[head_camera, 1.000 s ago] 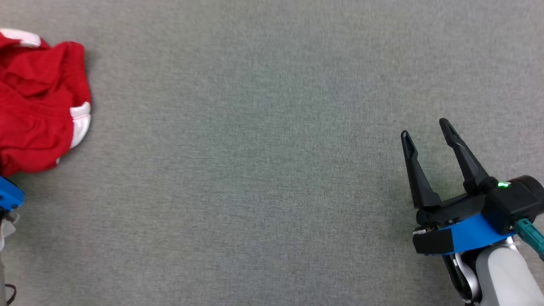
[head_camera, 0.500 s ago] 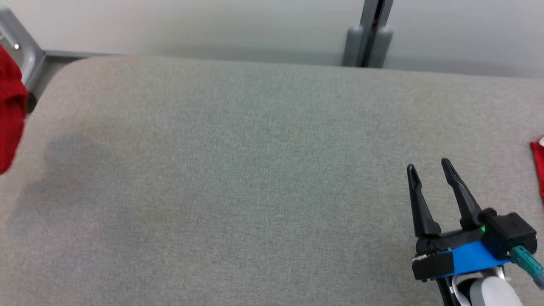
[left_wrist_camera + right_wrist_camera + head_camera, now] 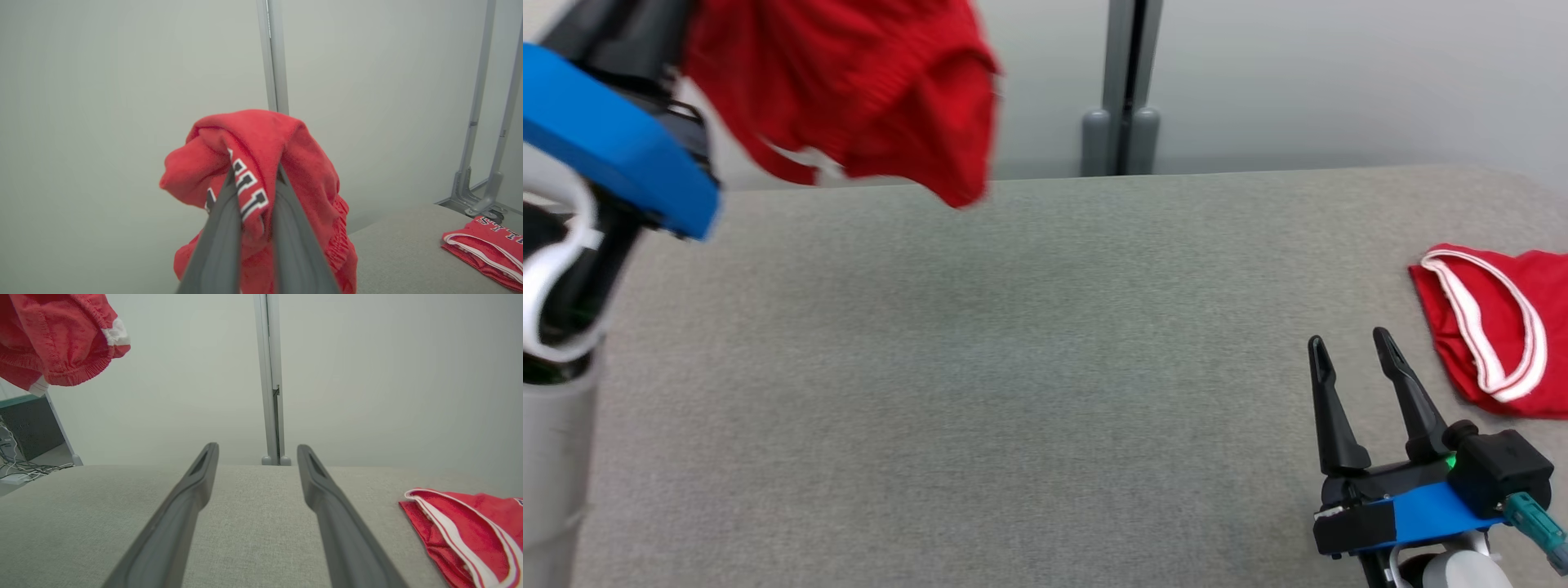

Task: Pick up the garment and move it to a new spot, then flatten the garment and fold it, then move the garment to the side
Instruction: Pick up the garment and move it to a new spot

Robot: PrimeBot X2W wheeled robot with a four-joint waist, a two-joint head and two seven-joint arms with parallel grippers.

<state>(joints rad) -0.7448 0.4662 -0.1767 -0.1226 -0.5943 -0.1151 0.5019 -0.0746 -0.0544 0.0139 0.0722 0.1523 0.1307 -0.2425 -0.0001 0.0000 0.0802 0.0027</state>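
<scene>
Only the pick-up looks done: the fingers of the left gripper [image 3: 255, 171] pinch the crumpled red lettered garment [image 3: 866, 90] aloft over the grey cloth-covered counter [image 3: 1013, 367], those of the right gripper [image 3: 1347, 343] spread wide and empty, with placing, flattening and folding left.

Table [image 3: 1013, 367]: grey woven fabric top, far edge rounded. I log one item lying directly on it, a folded red garment with white trim [image 3: 1494, 322], flat, at the right edge.
</scene>
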